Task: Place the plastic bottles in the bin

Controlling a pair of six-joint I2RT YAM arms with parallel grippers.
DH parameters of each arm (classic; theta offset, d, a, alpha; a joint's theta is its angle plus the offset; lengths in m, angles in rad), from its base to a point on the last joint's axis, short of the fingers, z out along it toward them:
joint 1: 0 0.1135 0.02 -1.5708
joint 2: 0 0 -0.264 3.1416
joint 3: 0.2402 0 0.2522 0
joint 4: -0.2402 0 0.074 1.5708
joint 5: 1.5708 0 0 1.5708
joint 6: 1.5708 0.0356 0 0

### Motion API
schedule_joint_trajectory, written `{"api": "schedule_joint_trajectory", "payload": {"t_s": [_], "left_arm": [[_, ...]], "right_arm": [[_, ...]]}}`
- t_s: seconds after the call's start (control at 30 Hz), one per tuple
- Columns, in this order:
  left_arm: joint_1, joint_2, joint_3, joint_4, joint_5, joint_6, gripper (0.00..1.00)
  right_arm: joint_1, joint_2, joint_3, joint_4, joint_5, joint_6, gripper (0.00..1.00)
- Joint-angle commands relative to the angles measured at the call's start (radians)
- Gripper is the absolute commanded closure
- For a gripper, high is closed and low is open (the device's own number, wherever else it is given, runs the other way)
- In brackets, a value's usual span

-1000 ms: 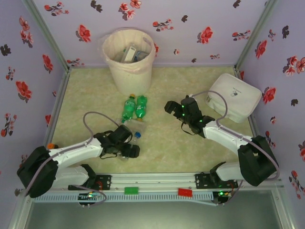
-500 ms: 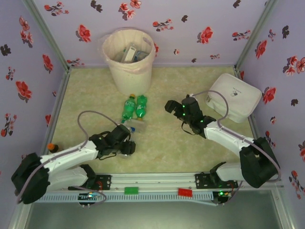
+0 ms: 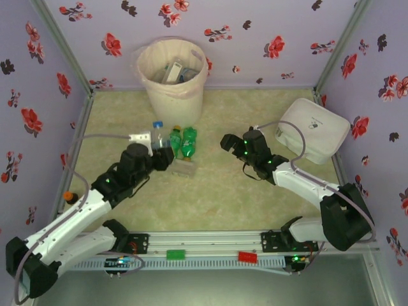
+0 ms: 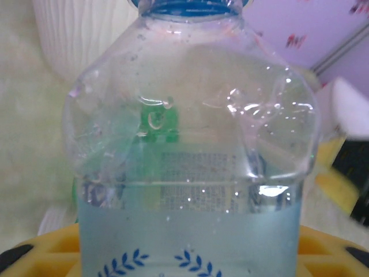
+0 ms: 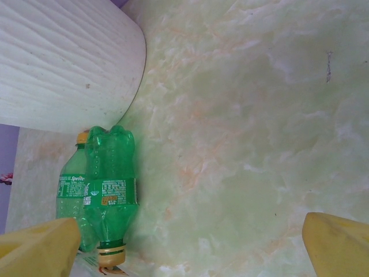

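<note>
While the marbled pale-green table (image 3: 255,197) has bottles lying loose on it, the task reads as partly done. The tall round cream-white bin (image 3: 172,89), lined with a thin pinkish bag, stands at the far side of the table and already has a white box and something bluish-grey inside. A flat white rounded box (image 3: 312,131) sits at the right and plays no part. The left gripper (image 3: 156,153) is clamped on a clear plastic bottle with a blue cap (image 3: 150,136), lifted off the table and near the bin but not yet over its rim; from the wrist the bottle (image 4: 190,173) sits between the yellow pads with the ribbed bin wall (image 4: 75,34) behind it. The right gripper (image 3: 231,143) hangs over the middle of the table with its jaws spread wide and nothing between them (image 5: 190,242). Left to do, by my judgement: drop the held bottle in, then fetch the two green plastic bottles (image 3: 182,143) lying side by side just in front of the bin (image 5: 104,184), a crumpled clear bottle (image 3: 182,169) just nearer than those, and a small orange-capped item (image 3: 69,196) by the left wall, too small to identify for certain.
</note>
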Motion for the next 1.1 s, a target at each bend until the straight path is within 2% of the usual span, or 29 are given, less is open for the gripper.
{"api": "schedule_joint_trajectory", "payload": {"t_s": [0.0, 0.2, 0.3, 0.43, 0.63, 0.73, 0.87, 0.9, 0.97, 1.03, 1.07], "left_arm": [[0.069, 0.097, 0.172, 0.175, 0.035, 0.148, 0.74], [0.174, 0.348, 0.517, 0.164, 0.213, 0.268, 0.74], [0.227, 0.498, 0.731, 0.08, 0.286, 0.316, 0.72], [0.282, 0.704, 1.031, -0.081, 0.329, 0.369, 0.71], [0.332, 0.963, 1.393, -0.267, 0.362, 0.399, 0.7], [0.351, 1.064, 1.53, -0.343, 0.381, 0.39, 0.7], [0.361, 1.17, 1.651, -0.416, 0.387, 0.376, 0.64], [0.362, 1.193, 1.675, -0.433, 0.389, 0.372, 0.58], [0.363, 1.227, 1.714, -0.455, 0.389, 0.367, 0.33], [0.363, 1.246, 1.742, -0.475, 0.387, 0.359, 0.03], [0.365, 1.246, 1.745, -0.477, 0.387, 0.353, 0.0]], "right_arm": [[0.009, 0.0, -0.006, 0.019, -0.004, 0.021, 0.01], [0.01, -0.044, -0.045, 0.045, 0.002, 0.045, 0.0], [0.011, -0.069, -0.067, 0.048, 0.009, 0.053, 0.0], [0.012, -0.1, -0.088, 0.032, 0.017, 0.054, 0.0], [0.012, -0.134, -0.111, 0.017, 0.038, 0.053, 0.0], [0.012, -0.149, -0.102, -0.009, 0.04, 0.043, 0.0], [0.012, -0.181, -0.1, -0.029, 0.043, 0.028, 0.01], [0.012, -0.192, -0.103, -0.028, 0.043, 0.024, 0.01], [0.012, -0.211, -0.114, -0.01, 0.032, 0.013, 0.0], [0.012, -0.227, -0.131, 0.026, 0.006, 0.0, 0.0], [0.012, -0.233, -0.137, 0.046, -0.011, -0.007, 0.0]]}}
